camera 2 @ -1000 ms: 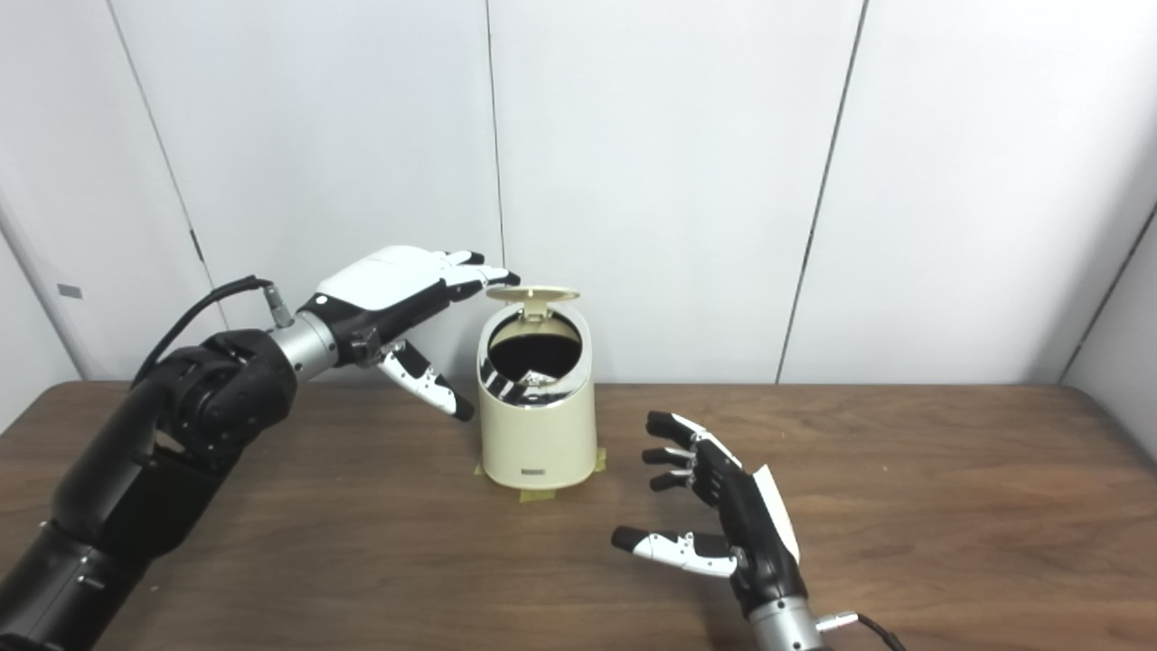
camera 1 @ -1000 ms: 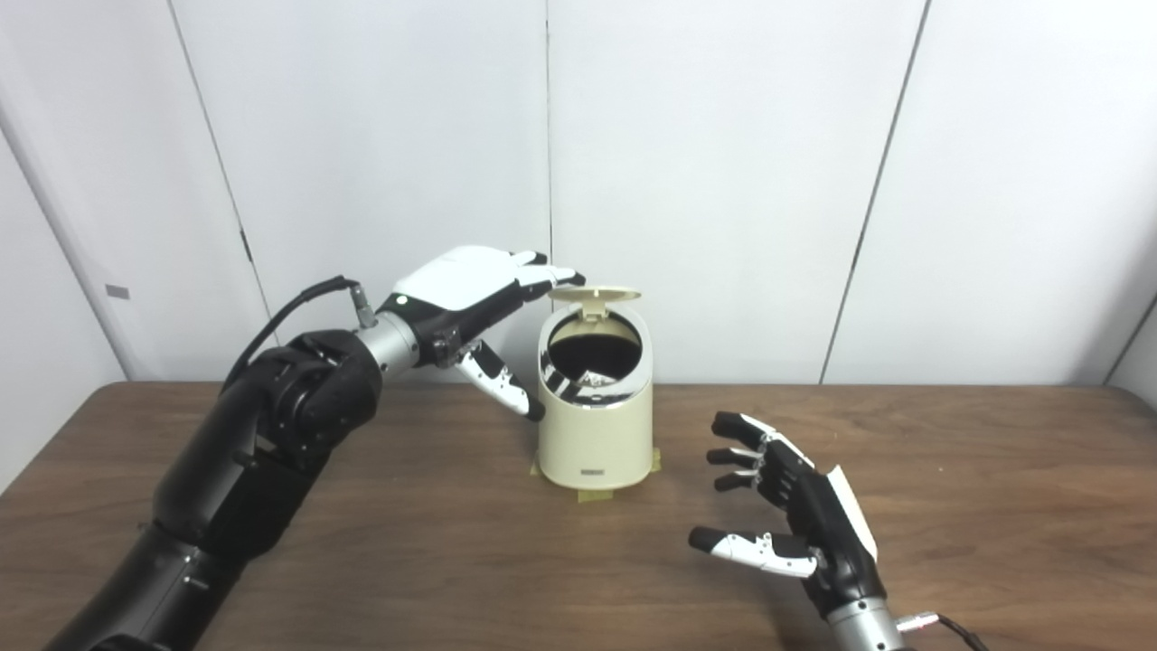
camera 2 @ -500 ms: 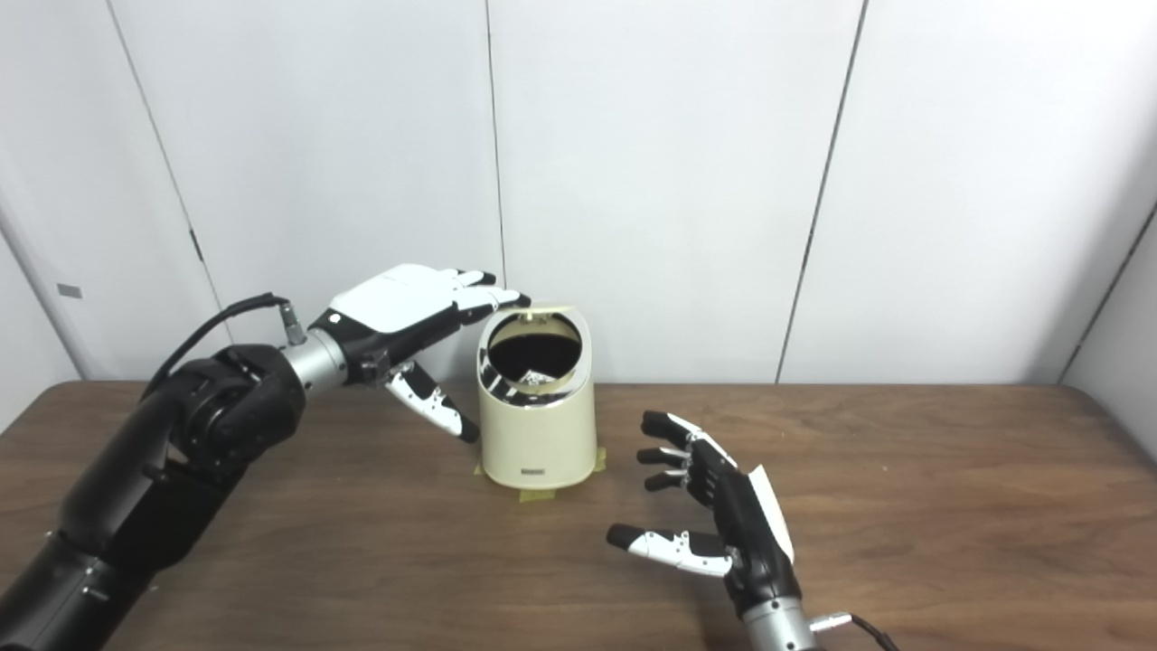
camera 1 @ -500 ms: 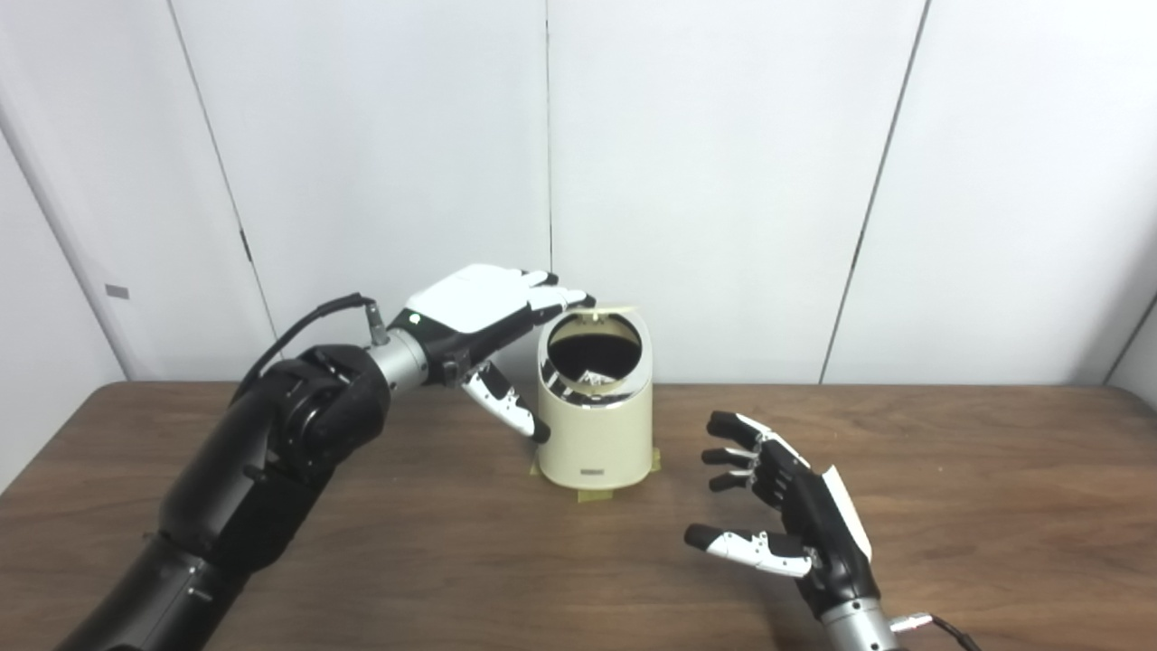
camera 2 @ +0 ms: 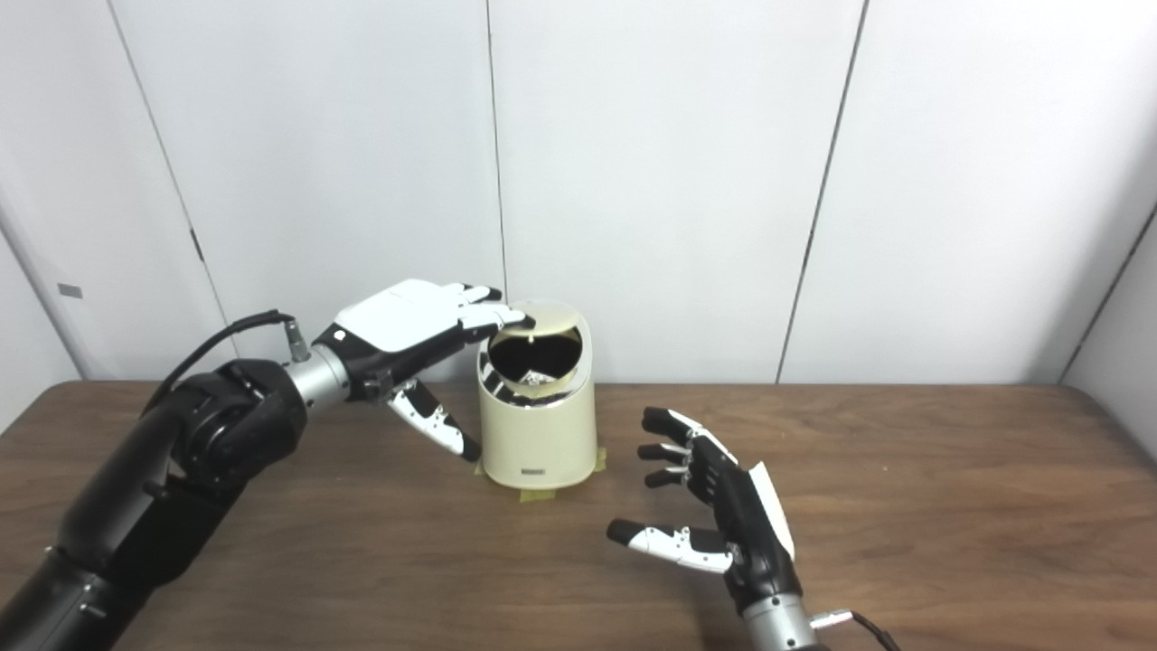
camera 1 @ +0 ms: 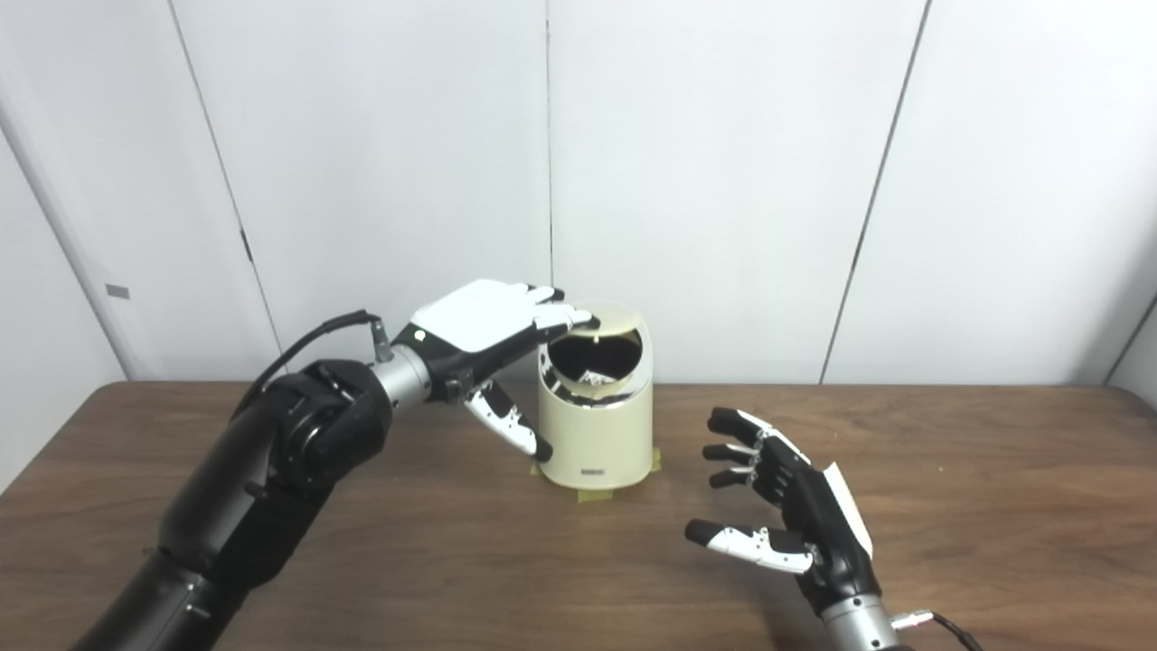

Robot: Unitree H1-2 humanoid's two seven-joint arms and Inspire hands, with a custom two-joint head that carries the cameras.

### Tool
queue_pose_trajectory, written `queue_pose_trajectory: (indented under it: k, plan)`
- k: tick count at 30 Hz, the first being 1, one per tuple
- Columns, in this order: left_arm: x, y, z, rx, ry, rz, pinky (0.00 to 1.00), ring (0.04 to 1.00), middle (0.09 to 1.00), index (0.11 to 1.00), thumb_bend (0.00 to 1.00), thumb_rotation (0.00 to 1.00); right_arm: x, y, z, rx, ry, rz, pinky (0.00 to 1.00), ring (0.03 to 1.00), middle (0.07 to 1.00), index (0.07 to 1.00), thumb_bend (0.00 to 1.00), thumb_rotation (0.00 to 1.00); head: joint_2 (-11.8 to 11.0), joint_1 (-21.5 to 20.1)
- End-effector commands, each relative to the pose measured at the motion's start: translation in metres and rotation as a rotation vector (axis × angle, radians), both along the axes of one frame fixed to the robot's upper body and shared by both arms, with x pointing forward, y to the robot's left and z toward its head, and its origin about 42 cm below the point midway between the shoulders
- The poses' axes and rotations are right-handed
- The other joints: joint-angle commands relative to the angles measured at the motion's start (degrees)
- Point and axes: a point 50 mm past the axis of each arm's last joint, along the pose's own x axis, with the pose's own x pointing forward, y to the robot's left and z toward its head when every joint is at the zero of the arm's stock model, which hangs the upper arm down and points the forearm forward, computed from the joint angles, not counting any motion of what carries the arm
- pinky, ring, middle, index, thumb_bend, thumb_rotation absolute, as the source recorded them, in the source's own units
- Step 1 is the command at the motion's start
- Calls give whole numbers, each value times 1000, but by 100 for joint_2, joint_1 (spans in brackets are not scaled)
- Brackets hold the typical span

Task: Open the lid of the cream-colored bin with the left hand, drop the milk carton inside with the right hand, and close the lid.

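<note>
Cream-colored bin: upright on the brown table, toward its far edge, base over yellowish tape patches; chrome ring around the mouth; dark interior, within which a small pale object shows, likely the milk carton, too small to tell for sure. Lid: hinged at the rear rim, tilted low over the opening, part closed, a gap open at the front. Left hand: raised beside the bin's upper left, palm down, fingers extended and apart, fingertips resting on the lid's left edge, thumb hanging down just beside the bin's side wall; holding nothing. Right hand: low over the table, right of the bin and nearer the robot, well apart from it; fingers half curled, thumb out, empty.
</note>
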Motion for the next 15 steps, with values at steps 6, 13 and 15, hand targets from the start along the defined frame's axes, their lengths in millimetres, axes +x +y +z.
queue_pose_trajectory:
  k: [6, 13, 15]
  plan:
    - [-1, -4, 23, 18, -70, -15, 1000, 1000, 919, 934, 906, 313, 5, 3, 22, 11, -77, 0, 584, 722, 810, 791, 755, 277, 54, -17]
    - [-1, -6, 13, 45, -48, -24, 1000, 1000, 914, 931, 907, 303, 5, 3, 23, 11, -72, -10, 588, 728, 810, 790, 764, 293, 86, -35]
    - [-1, -6, 9, 47, -44, -25, 1000, 1000, 906, 925, 915, 297, 5, 4, 23, 13, -70, -14, 587, 732, 812, 789, 775, 307, 100, -46]
